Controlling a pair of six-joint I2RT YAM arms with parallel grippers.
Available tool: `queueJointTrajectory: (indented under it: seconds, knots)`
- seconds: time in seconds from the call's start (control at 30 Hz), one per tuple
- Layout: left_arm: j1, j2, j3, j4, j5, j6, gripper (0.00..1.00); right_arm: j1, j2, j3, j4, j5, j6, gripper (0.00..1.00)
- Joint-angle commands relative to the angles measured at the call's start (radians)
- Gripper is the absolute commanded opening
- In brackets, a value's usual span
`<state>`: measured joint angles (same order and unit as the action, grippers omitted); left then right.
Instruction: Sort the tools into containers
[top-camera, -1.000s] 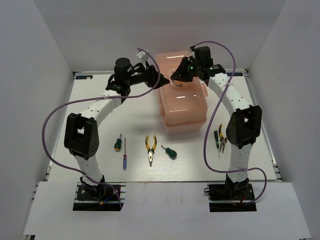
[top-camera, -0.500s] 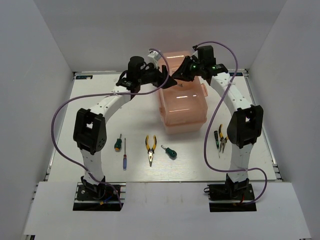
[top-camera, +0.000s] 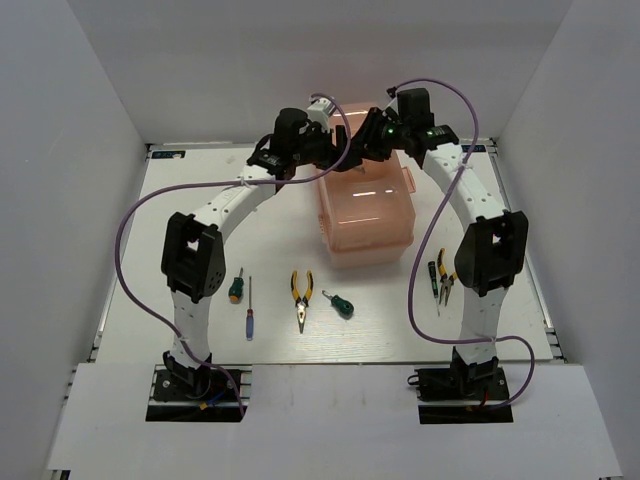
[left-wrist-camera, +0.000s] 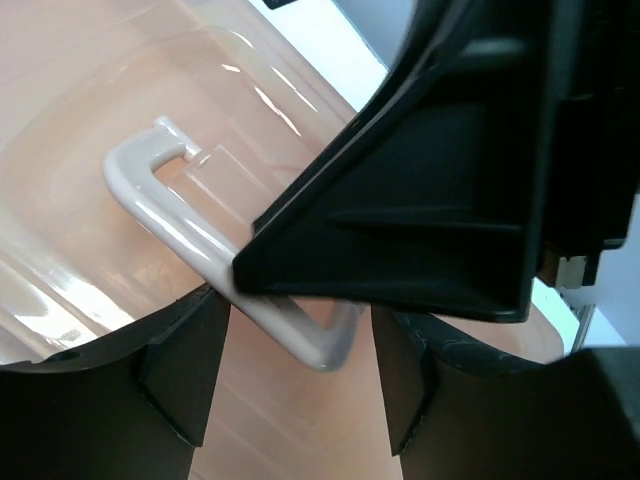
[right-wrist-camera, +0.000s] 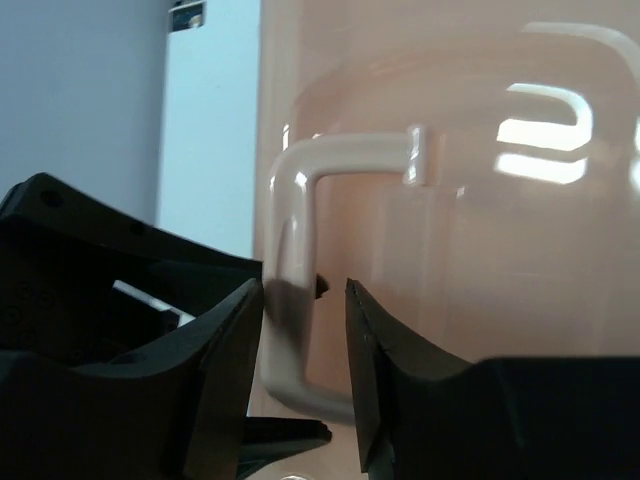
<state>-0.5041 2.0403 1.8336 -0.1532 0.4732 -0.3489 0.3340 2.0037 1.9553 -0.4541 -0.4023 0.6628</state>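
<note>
Toolbox: salmon-pink translucent toolbox, lid shut, stands at the far middle of the table. It has a white lid handle on top.
Left claw: the left claw reaches over the lid from the left side. In its own wrist view its fingers are wide apart, one on each side of the handle bar, and are not pinching it.
Right claw: the right claw comes in from the right and meets the left claw over the handle. In its wrist view the gap is narrow and the handle's long bar runs down between the fingers. One finger is against the bar. Cannot tell whether it squeezes or only straddles.
Overlap: in the left wrist view the right claw's black finger covers the middle of the handle bar.
Tools, near left: orange-green stubby screwdriver lies just beside the thin blue-handled screwdriver, on the table right of the left arm.
Tools, near middle: yellow-and-black pliers lie with tips toward the near edge. The green stubby screwdriver is just to their right. Both are in front of the toolbox, apart from it.
Tools, right: dark green-handled screwdriver and second pliers lie side by side, close to the right arm's elbow.
Tool count: all six lie on the table outside the toolbox.
</note>
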Motion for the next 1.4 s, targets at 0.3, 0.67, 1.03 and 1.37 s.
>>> queueJointTrajectory:
  seconds: [0.3, 0.67, 1.03, 1.37]
  knots:
    - [-0.007, 0.038, 0.042, -0.123, -0.120, -0.071, 0.57, -0.072, -0.198, 0.024, -0.048, 0.465, -0.387, 0.50]
    - [-0.007, 0.138, 0.223, -0.261, -0.139, -0.099, 0.33, -0.295, -0.180, -0.246, 0.017, 0.147, -0.422, 0.57]
    - [-0.007, 0.147, 0.236, -0.272, -0.139, -0.108, 0.13, -0.385, -0.045, -0.260, 0.040, -0.084, -0.404, 0.59]
    - [-0.007, 0.156, 0.276, -0.263, -0.097, -0.136, 0.00, -0.382, 0.101, -0.254, 0.054, -0.228, -0.336, 0.59]
